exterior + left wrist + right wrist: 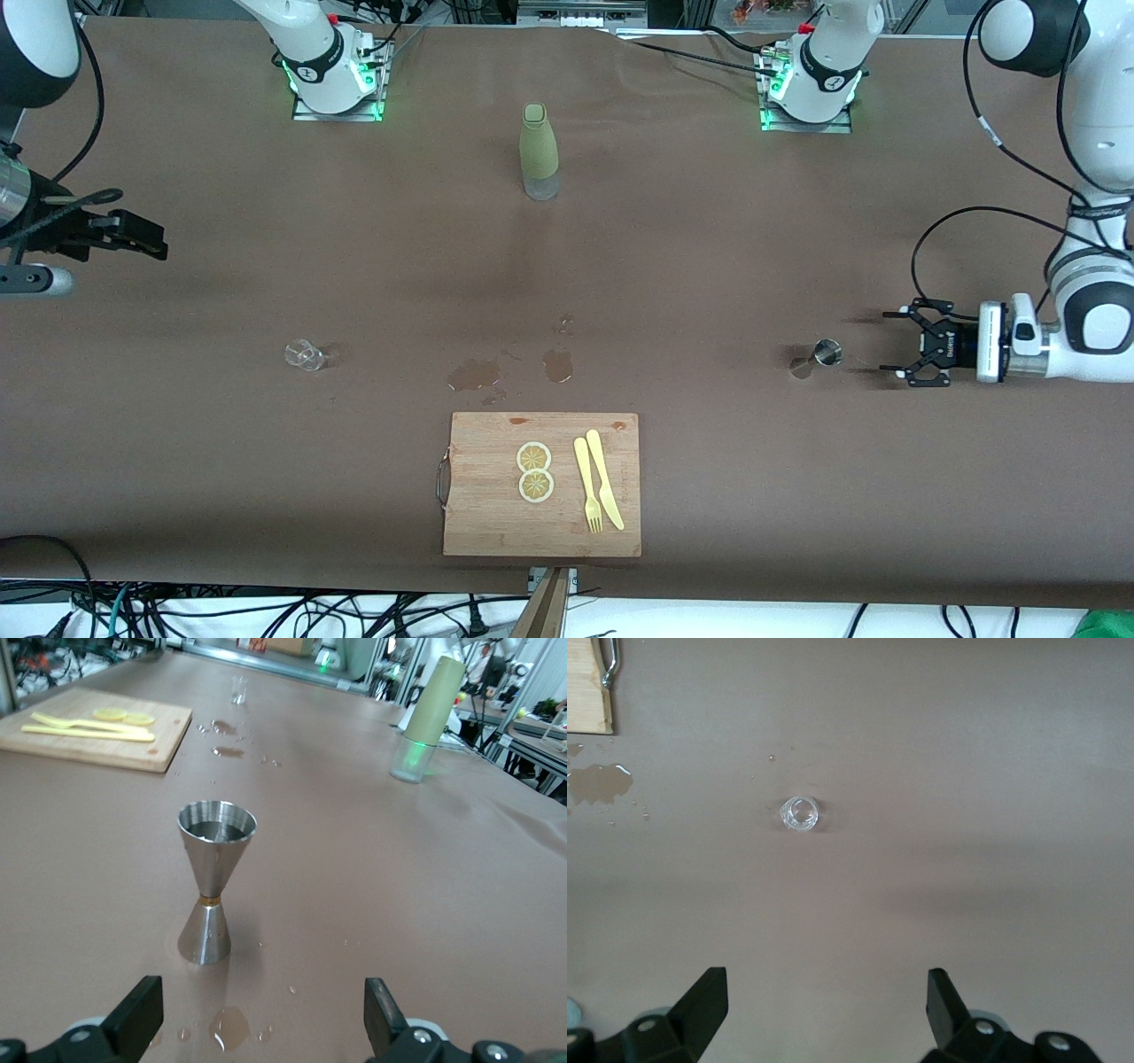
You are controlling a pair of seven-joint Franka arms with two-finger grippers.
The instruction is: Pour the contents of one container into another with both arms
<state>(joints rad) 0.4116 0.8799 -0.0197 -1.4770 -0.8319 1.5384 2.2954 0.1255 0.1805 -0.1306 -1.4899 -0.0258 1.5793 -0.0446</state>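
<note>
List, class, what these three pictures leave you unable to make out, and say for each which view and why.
- Glass cup: whether it holds liquid; too small in the front view, seen from above in the right wrist view.
- Right gripper: its arm is cut off by the front view's edge.
- Olive-green bottle: how full; opaque sleeve in both views.
- Jigger: its lower cone's opening faces the table, hidden.
- Left gripper: rear of the fingers cropped in the left wrist view.

Taking the cutting board [496, 523] as landmark: it lies on the worktop [709, 266] at the edge nearest the front camera, carrying lemon slices [534, 470], a fork [586, 486] and a knife [604, 479]. The bottle [539, 151] stands farther from the camera. The jigger [826, 354] stands toward the left arm's end, the glass cup [305, 355] toward the right arm's.
</note>
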